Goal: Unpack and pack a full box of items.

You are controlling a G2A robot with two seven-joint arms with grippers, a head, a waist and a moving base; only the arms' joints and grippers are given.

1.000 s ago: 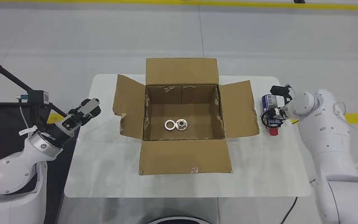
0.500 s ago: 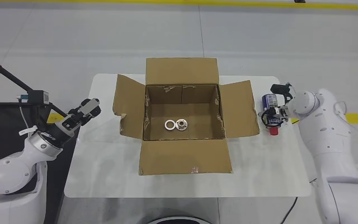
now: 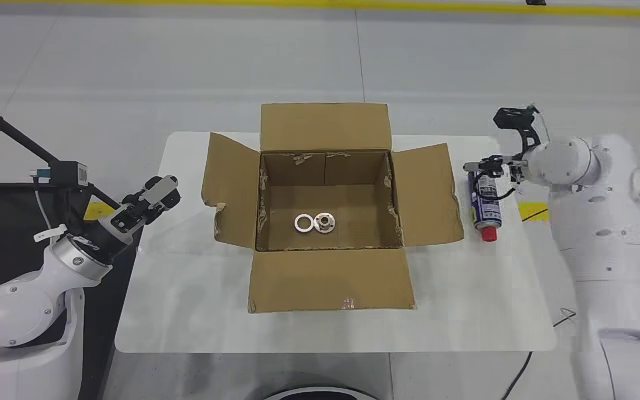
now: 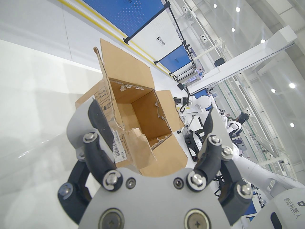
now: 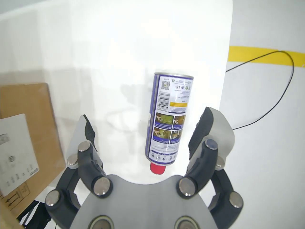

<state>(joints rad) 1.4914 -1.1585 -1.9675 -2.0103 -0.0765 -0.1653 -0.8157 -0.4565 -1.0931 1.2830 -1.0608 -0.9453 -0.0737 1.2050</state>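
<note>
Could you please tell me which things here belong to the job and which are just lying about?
Job: open brown cardboard box; two silver metal rings inside it; red-capped blue spray can.
Lying about: black floor cable; yellow floor tape.

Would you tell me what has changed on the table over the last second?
The right gripper let go of the spray can and drew back from it; the can lies on the table beside the box. The left gripper, box and two rings inside stayed put.
</note>
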